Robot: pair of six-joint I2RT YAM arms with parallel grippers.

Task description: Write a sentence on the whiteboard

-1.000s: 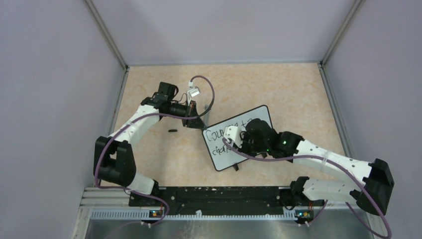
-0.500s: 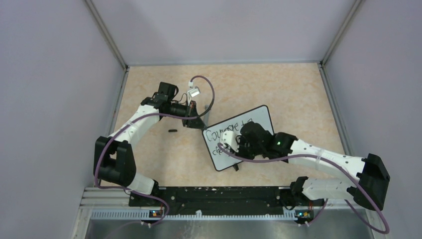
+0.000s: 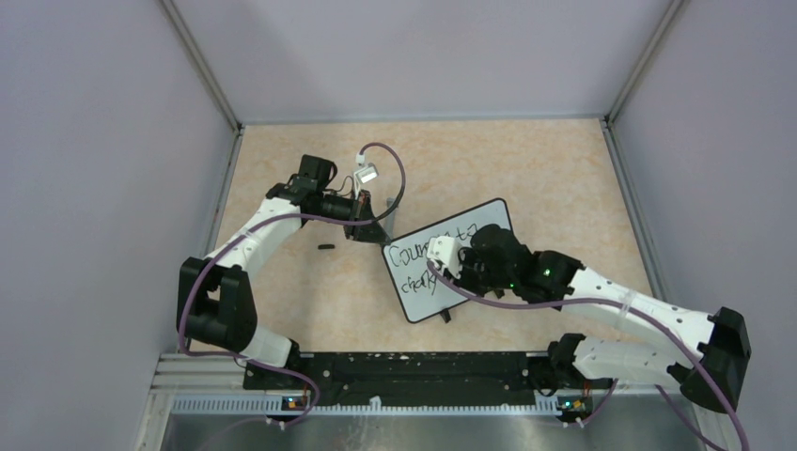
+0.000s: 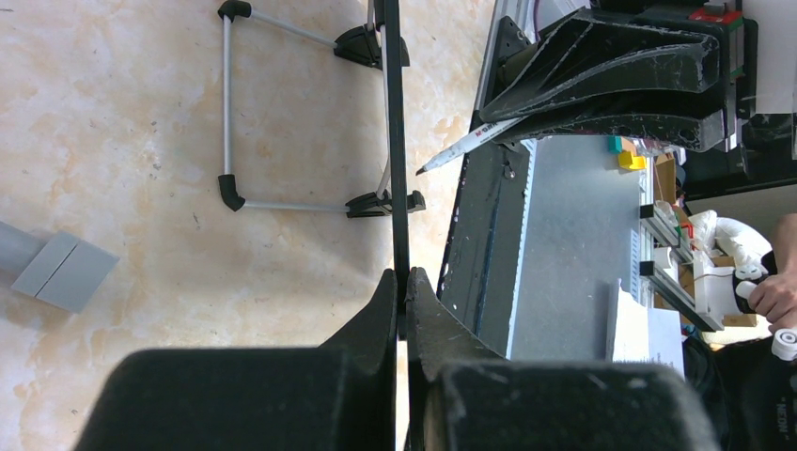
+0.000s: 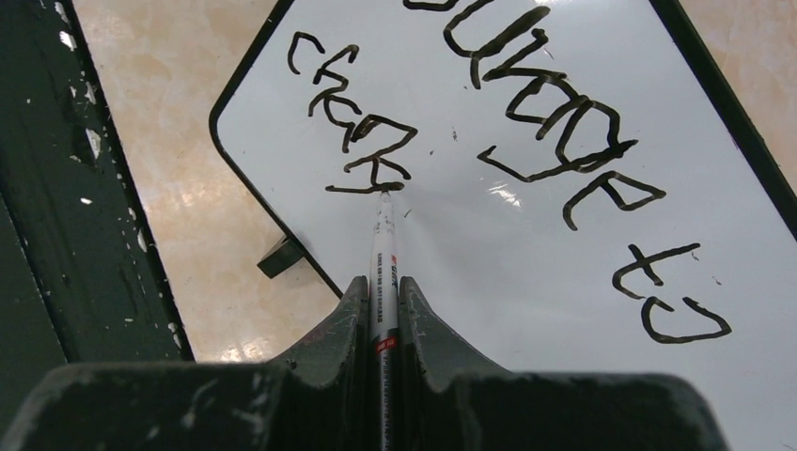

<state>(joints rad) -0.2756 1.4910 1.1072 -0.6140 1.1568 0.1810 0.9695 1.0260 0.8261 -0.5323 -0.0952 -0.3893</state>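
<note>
The whiteboard (image 3: 418, 301) stands tilted on the table, white with a thin black rim. My left gripper (image 3: 373, 228) is shut on its upper left edge. In the left wrist view the board is an edge-on black line (image 4: 393, 141) running into the gripper (image 4: 404, 282). My right gripper (image 5: 382, 287) is shut on a white marker (image 5: 383, 240), whose tip touches the board (image 5: 545, 282) at the end of the lower line. The sentence (image 5: 554, 132) reads "Courage to" above a second line beginning "chan". From above, the right gripper (image 3: 451, 268) covers the board's middle.
A small black piece (image 3: 326, 246) lies on the table left of the board. The board's wire stand (image 4: 226, 103) rests behind it and a black foot (image 5: 282, 256) sits at its lower edge. A black rail (image 3: 404, 371) runs along the near table edge.
My right gripper moved slightly left over the board with the marker, then came back to the right. The left arm has kept still on the board's edge.
</note>
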